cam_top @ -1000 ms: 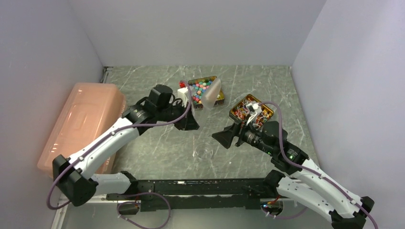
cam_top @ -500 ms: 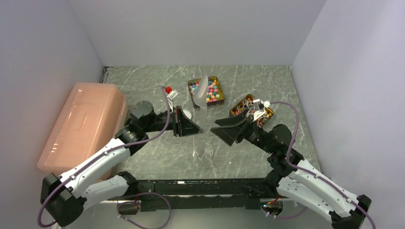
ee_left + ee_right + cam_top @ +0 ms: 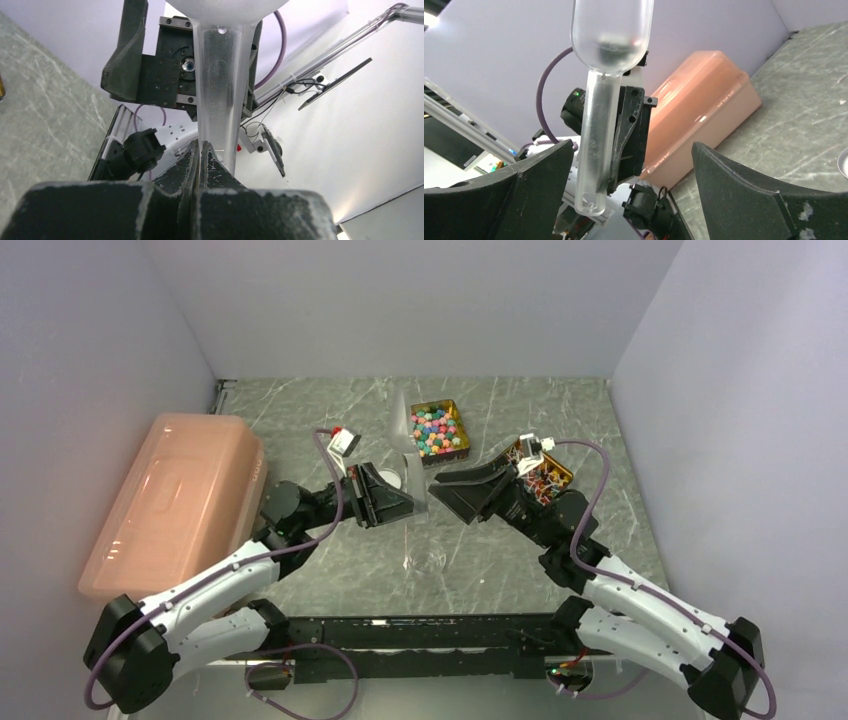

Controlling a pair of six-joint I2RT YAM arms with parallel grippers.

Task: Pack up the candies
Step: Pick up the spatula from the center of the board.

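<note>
Small multicoloured candies (image 3: 437,430) fill an open gold tin (image 3: 462,427) at the back of the table. Twist-wrapped candies (image 3: 545,472) lie in a second tin, partly hidden by my right arm. My left gripper (image 3: 400,502) (image 3: 201,149) is shut on the handle of a translucent plastic scoop (image 3: 409,443) (image 3: 220,95), held upright off the table. My right gripper (image 3: 462,490) (image 3: 633,146) stands open facing it. In the right wrist view the scoop handle (image 3: 595,145) sits between the fingers, close to the left one and touching neither. I see no candies in the scoop bowl.
A large pink lidded box (image 3: 170,500) (image 3: 696,115) lies along the left edge. A white round lid (image 3: 384,480) rests by the left gripper, and a clear round jar (image 3: 427,560) stands on the table nearer the bases. Walls close in on three sides.
My left gripper lifted the scoop higher and stood it upright. My right gripper swung left and up to face the scoop.
</note>
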